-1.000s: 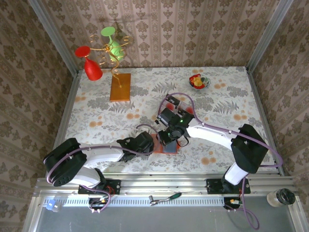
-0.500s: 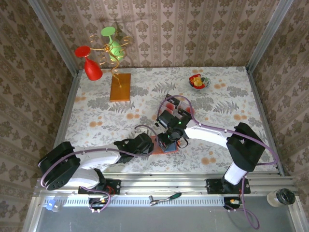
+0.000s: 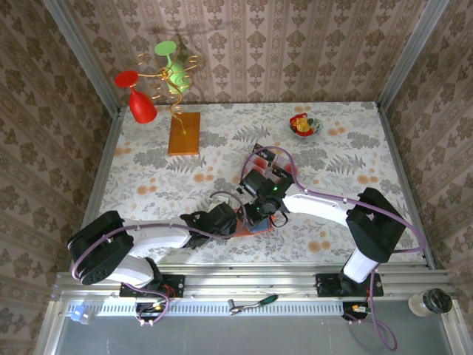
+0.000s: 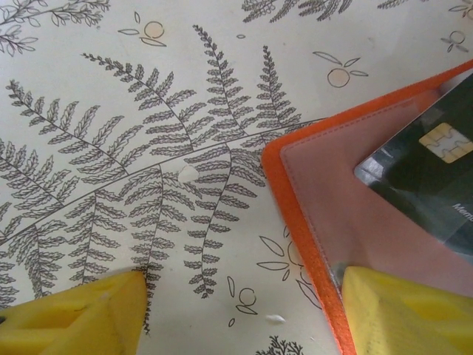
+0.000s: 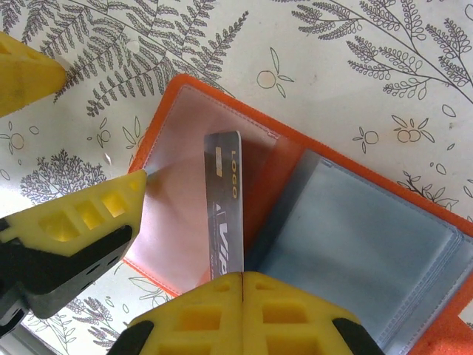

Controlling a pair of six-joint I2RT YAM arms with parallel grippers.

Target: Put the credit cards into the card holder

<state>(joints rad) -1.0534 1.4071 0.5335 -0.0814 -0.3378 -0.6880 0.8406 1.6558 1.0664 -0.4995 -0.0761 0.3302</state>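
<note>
The card holder (image 5: 185, 222) lies open on the table, orange with a clear left pocket and a grey-blue inside (image 5: 355, 244). My right gripper (image 5: 242, 275) is shut on a dark credit card (image 5: 224, 200) with gold lettering, whose far end sits over the left pocket. That card's chip shows in the left wrist view (image 4: 436, 170). My left gripper (image 4: 244, 296) is open and straddles the holder's orange edge (image 4: 295, 214), its right finger (image 4: 414, 310) resting on the holder. From above, both grippers meet at the holder (image 3: 259, 225). More credit cards (image 3: 267, 157) stand in a clear tray.
The clear tray (image 3: 277, 164) sits just behind the right gripper. A small bowl of coloured bits (image 3: 304, 124) is at the back right. A wooden board (image 3: 184, 133) with a wire stand holding a red glass (image 3: 137, 100) and a green glass (image 3: 171, 66) is at the back left.
The right gripper has edged slightly nearer the holder with the card. The left arm's elbow shifted, while its gripper stayed at the holder's edge.
</note>
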